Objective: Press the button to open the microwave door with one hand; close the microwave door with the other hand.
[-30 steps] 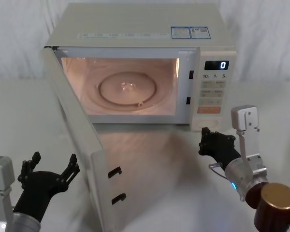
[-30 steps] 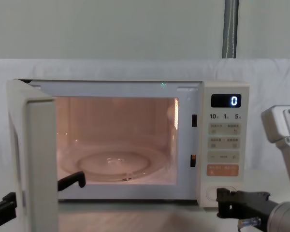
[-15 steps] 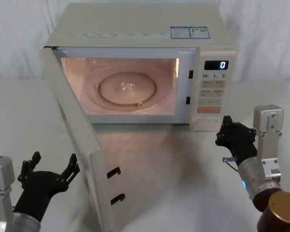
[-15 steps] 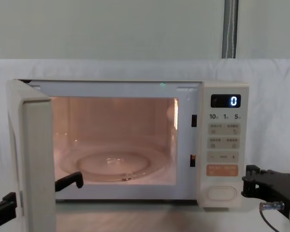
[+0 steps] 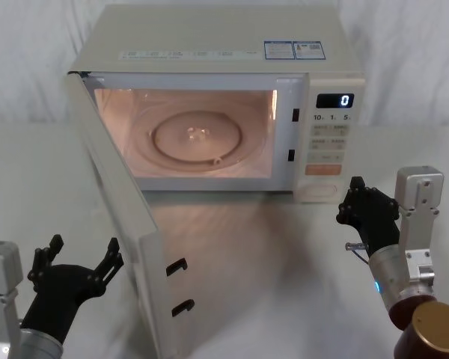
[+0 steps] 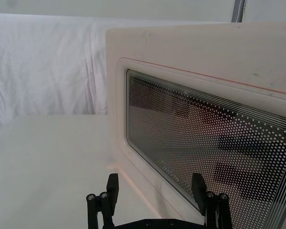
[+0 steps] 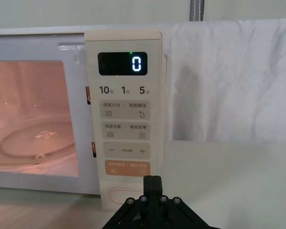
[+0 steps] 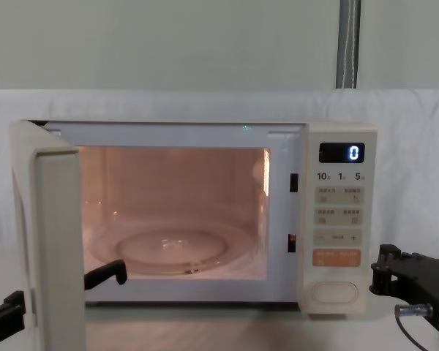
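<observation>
Cream-coloured microwave door (image 5: 116, 224) is swung wide open, hinged at the left of the oven and reaching down toward the lower middle of the head view. You can see its two latch hooks on the inner edge, and the cavity behind it is lit up orange with the glass turntable (image 5: 197, 140) sitting inside.

Right gripper (image 5: 367, 209), the one with the blue ring light, sits at the right of the head view, just right of the control panel (image 5: 331, 142) and clear of it. From what I can see its fingers look pressed together. The button (image 8: 334, 292) is at the very bottom of that panel, under the orange key, and nothing is touching it; the display reads 0.

Left gripper (image 5: 75, 265) is in the lower left of the head view, on the outer side of the door, fingers spread wide. In the left wrist view those fingers (image 6: 112, 183) sit just short of the door's dotted glass window (image 6: 214, 152), not touching it.
</observation>
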